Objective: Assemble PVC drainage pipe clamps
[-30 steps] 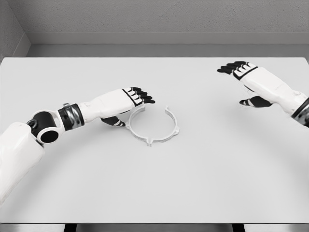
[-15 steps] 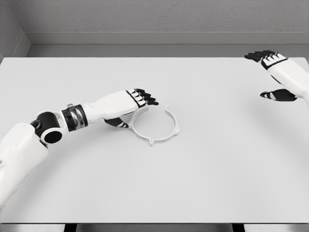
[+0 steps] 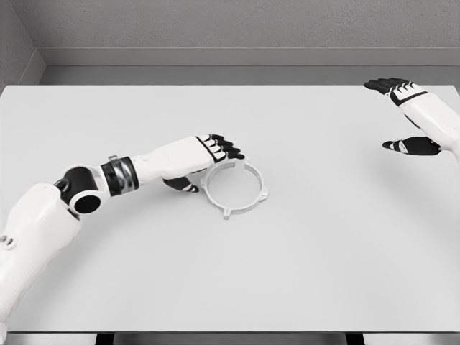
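A: Where is the white plastic ring-shaped pipe clamp (image 3: 235, 188)?

B: It lies flat on the pale grey table (image 3: 302, 259), a little left of the middle. It has small tabs at its near and right edges.

A: And the left hand (image 3: 203, 155)?

B: It is over the ring's far-left rim. The dark fingers (image 3: 227, 147) are curled over the top of the rim and the thumb (image 3: 182, 185) sits low beside it on the left. I judge it a pinch closing on the rim, though I cannot tell whether the grip is firm.

A: The right hand (image 3: 411, 115)?

B: At the far right, well apart from the clamp, with fingers spread and holding nothing.

A: How should the grasp go?

B: In my view, squeeze the rim between thumb and fingers squarely, and keep the ring flat. A thin ring will likely slide or tip if it is pushed sideways. No mating piece is in view.
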You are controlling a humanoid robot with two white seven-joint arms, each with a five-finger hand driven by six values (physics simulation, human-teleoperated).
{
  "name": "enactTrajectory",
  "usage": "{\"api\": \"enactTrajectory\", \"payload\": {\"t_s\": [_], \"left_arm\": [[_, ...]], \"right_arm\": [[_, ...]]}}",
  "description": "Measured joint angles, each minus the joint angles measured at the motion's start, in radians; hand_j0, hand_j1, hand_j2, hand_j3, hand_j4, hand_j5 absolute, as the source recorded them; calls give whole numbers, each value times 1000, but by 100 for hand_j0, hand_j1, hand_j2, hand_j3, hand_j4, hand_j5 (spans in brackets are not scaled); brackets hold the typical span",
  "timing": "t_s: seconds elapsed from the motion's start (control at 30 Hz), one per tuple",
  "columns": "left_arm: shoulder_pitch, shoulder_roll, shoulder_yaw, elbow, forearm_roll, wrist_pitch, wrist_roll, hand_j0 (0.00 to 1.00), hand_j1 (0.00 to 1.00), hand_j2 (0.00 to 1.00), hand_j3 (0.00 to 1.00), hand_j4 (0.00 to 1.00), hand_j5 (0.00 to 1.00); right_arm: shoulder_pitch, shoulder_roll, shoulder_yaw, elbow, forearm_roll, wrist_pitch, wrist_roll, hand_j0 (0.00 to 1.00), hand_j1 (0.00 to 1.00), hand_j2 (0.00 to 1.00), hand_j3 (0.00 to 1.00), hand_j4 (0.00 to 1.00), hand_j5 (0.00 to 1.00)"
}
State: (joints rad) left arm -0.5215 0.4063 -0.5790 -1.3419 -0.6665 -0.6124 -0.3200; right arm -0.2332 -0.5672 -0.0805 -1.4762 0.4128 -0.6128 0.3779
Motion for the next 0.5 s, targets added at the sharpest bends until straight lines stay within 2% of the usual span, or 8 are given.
{"api": "enactTrajectory", "payload": {"t_s": [0.5], "left_arm": [[0,-18,0,-10,-17,0,-6,100,100,100,100,100,100]], "right_arm": [[3,-1,1,1,-1,0,-1,100,100,100,100,100,100]]}}
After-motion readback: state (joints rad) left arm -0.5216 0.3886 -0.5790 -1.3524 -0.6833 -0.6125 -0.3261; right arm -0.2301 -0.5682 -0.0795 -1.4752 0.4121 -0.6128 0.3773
